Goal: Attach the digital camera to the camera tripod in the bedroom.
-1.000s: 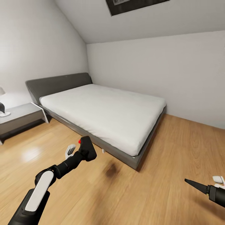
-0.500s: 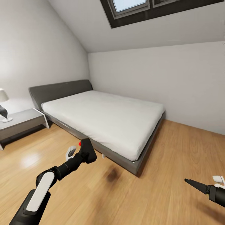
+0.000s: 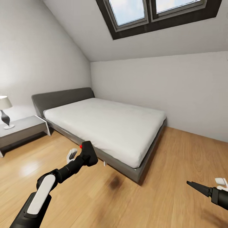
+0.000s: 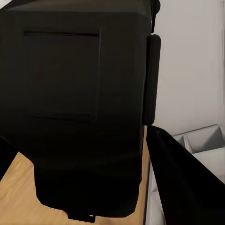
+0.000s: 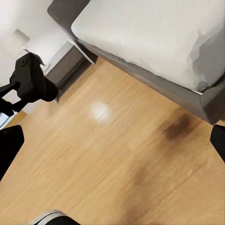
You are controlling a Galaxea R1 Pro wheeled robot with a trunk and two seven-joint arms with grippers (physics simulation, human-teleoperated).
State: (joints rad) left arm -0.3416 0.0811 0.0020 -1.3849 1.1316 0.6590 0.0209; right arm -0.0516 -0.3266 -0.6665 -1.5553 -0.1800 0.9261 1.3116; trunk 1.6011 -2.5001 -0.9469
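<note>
Left gripper point(image 3: 85, 155): closed around the digital camera point(image 3: 89, 153), held above the plank floor point(image 3: 158, 190) beside the bed point(image 3: 107, 123). Right gripper point(image 3: 202, 189): fingers spread, nothing held.

You see the black camera point(image 5: 33, 79) held up over the wood floor point(image 5: 117, 159), with the bed point(image 5: 154, 42) and nightstand point(image 5: 65, 63) beyond it.

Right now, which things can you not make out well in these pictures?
- Left gripper: in the head view the digital camera covers its fingertips.
- Digital camera's front: the left wrist view shows one dark, close face.
- Right gripper: the head view's edge cuts off the arm.
- Nightstand: cut off by the head view's edge.
</note>
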